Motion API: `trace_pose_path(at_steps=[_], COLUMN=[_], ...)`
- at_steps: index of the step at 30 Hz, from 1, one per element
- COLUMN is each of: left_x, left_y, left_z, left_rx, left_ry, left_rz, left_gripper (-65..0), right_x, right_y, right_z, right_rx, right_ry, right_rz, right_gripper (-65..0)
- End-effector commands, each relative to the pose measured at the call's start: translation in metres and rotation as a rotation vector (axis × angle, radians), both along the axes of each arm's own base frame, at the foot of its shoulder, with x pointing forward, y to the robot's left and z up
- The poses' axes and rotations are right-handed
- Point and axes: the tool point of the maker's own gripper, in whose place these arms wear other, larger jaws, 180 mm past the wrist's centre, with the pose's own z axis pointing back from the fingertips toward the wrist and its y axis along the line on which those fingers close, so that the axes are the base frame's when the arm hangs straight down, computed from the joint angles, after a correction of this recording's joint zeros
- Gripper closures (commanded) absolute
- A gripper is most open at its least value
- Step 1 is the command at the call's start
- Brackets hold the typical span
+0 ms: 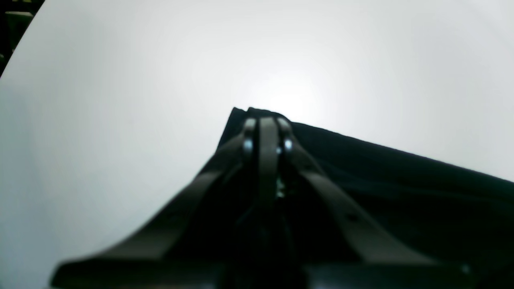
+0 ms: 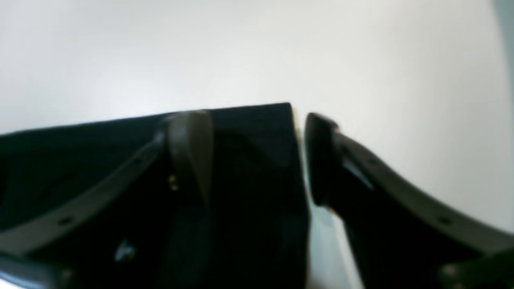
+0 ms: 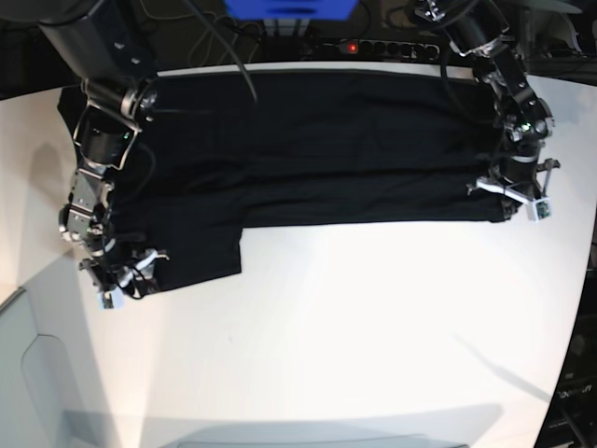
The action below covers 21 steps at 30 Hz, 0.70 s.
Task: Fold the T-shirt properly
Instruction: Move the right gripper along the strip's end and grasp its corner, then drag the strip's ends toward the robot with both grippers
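The black T-shirt (image 3: pixel 326 149) lies spread across the far half of the white table (image 3: pixel 354 327), with one flap reaching toward the near left. In the left wrist view my left gripper (image 1: pixel 267 122) is shut on a corner of the T-shirt (image 1: pixel 401 188); in the base view it (image 3: pixel 510 207) sits at the cloth's right end. My right gripper (image 2: pixel 253 132) stands open astride another corner of the T-shirt (image 2: pixel 249 180): one finger (image 2: pixel 188 140) is over the cloth, the other finger (image 2: pixel 321 160) is over the bare table beside the edge. The base view shows it (image 3: pixel 121 287) at the near-left flap.
A power strip (image 3: pixel 373 45) with a red light, a blue object (image 3: pixel 289 7) and cables lie beyond the table's far edge. A grey panel (image 3: pixel 37 373) stands at the near left. The table's right edge runs close to my left arm.
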Motion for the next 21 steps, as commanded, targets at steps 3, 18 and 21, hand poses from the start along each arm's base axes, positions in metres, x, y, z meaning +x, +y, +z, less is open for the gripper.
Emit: trace_pose_path(at_steps=[3, 18, 21], left_x=[0.008, 0.012, 0.013], left_y=[0.006, 0.006, 0.006], left_z=[0.017, 0.021, 0.025], left_rx=[0.032, 0.030, 0.035], left_ry=[-0.052, -0.068, -0.080], left_rz=[-0.004, -0.004, -0.006], left_gripper=[0.0, 0.0, 0.0], right_x=[0.002, 0.014, 0.019], right_y=[-0.003, -0.031, -0.036], right_z=[-0.001, 0.056, 0.086], right_rx=[-0.018, -0.142, -0.191], right_ry=[0.035, -0.092, -0.156], right_rz=[0.020, -0.014, -0.029], right_gripper=[-17.5, 0.0, 0.0])
